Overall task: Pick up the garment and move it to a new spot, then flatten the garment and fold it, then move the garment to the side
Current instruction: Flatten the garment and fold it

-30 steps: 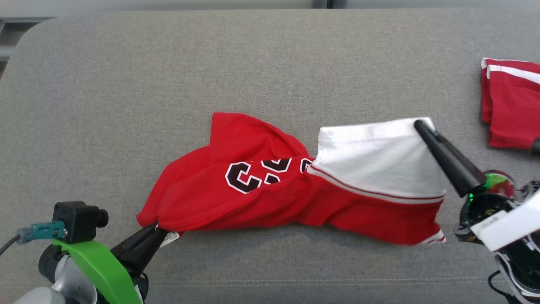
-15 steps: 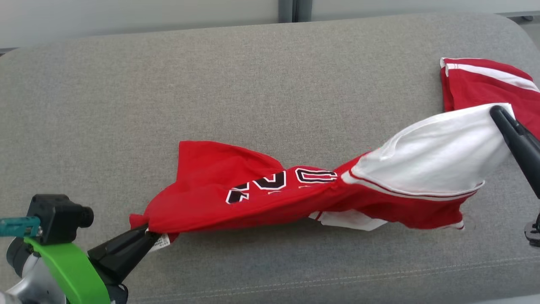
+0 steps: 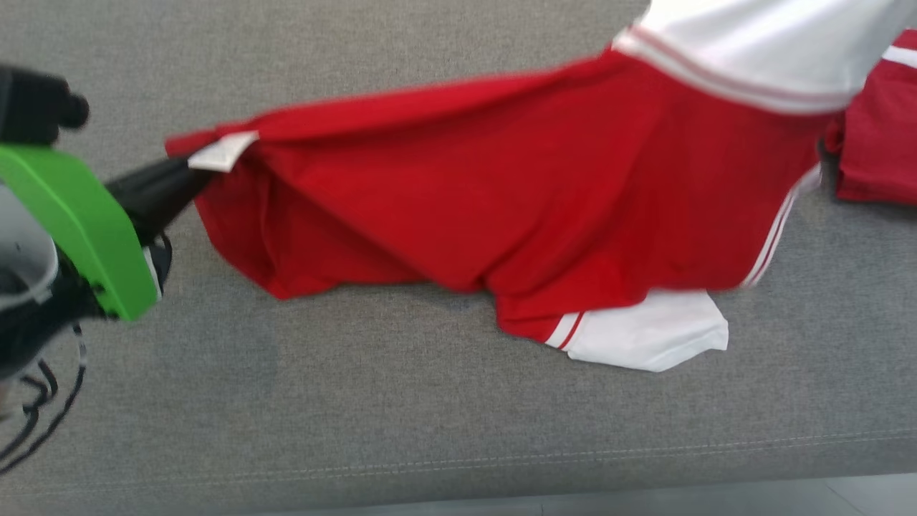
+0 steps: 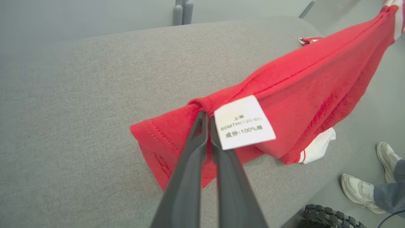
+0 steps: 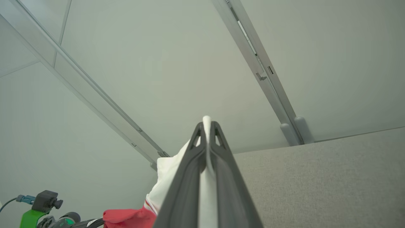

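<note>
1. The garment (image 3: 501,215), a red shirt with white sleeves, hangs stretched between both arms over the middle of the bench (image 3: 358,430). Its lower folds and one white sleeve (image 3: 645,333) trail on the padding towards the front edge.
2. The left gripper (image 4: 205,115) has its jaws pinched tight on the red hem, just beside the white label (image 4: 243,122).
3. The right gripper (image 5: 206,125) has its jaws closed on a thin fold of white cloth, lifted high above the right end.
4. The cloth looks light, soft and limp. It sags between the two holds and will likely drape and crease wherever it is let down. Thin edges could slip from narrow jaws, so hems and seams seem the best places to grip.
5. The bench is covered in grey woven fabric, which probably drags on the cloth rather than letting it slide.
6. A second red garment (image 3: 877,143) lies at the right end, close against the hanging shirt; I cannot tell whether they touch.
7. Pale wall panels (image 5: 158,63) stand behind the bench, and a person's shoes (image 4: 357,190) are on the floor beside it.
</note>
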`<state>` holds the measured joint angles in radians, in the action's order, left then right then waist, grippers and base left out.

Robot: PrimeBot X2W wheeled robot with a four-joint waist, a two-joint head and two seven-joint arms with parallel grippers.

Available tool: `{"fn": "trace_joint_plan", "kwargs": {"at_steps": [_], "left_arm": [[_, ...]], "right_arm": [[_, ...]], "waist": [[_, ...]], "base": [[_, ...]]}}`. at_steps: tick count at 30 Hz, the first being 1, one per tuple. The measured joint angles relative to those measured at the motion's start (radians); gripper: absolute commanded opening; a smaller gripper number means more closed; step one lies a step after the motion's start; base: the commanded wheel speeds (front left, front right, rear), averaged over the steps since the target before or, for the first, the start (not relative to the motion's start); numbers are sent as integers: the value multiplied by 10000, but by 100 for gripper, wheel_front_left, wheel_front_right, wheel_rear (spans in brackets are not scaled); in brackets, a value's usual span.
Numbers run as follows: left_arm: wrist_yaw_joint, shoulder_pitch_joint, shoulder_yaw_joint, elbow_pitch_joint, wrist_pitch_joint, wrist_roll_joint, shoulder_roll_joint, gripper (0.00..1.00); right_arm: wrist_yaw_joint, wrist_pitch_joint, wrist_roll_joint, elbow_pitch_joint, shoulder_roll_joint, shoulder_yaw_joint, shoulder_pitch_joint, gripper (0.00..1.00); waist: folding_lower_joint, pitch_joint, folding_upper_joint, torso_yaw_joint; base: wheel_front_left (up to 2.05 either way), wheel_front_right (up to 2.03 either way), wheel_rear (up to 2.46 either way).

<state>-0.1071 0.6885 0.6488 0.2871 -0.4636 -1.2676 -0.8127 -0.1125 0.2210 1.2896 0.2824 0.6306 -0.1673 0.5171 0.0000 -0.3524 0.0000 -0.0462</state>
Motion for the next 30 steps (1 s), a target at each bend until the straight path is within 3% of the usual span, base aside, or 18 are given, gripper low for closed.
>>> {"fn": "trace_joint_plan", "kwargs": {"at_steps": [4, 9, 13, 17, 22, 27, 30], "left_arm": [[-4, 2005, -274, -1047, -2, 821, 1018, 0], [-90, 4740, -940, -1916, 1289, 2458, 2610, 0], [-90, 6494, -1294, -2144, 2556, 3877, 3212, 0], [-92, 7533, -1641, -2556, 3515, 4497, 3561, 0], [199, 6496, -510, -3152, 3528, 4882, 3022, 0], [830, 3899, 577, -3772, 4625, 5095, 3022, 0], [913, 2290, 895, -4372, 5382, 5072, 3223, 0]], "right_arm": [[-307, -228, -924, -738, -439, 163, 2892, 0], [-297, -1170, -2523, -1691, -729, 928, 6098, 0], [-199, -1919, -3292, -2493, -1175, 1651, 8328, 0], [-201, -2117, -3645, -2610, -1693, 895, 9382, 0], [-194, -1645, -3312, -2222, -2326, -658, 8633, 0], [512, -1971, -2368, -1873, -2686, -713, 5376, 0], [922, -2259, -2042, -1701, -2876, -861, 3005, 0]], "waist": [[0, -565, 0, -134], [3, -1265, 0, -366], [2, -1833, 0, -559], [2, -2416, 0, -679], [3, -3156, -1, -667], [3, -3794, 0, -538], [3, -3889, 0, -404]], "base": [[0, 0, 0], [0, 0, 0], [0, 0, 0], [0, 0, 0], [0, 0, 0], [0, 0, 0], [0, 0, 0]]}}
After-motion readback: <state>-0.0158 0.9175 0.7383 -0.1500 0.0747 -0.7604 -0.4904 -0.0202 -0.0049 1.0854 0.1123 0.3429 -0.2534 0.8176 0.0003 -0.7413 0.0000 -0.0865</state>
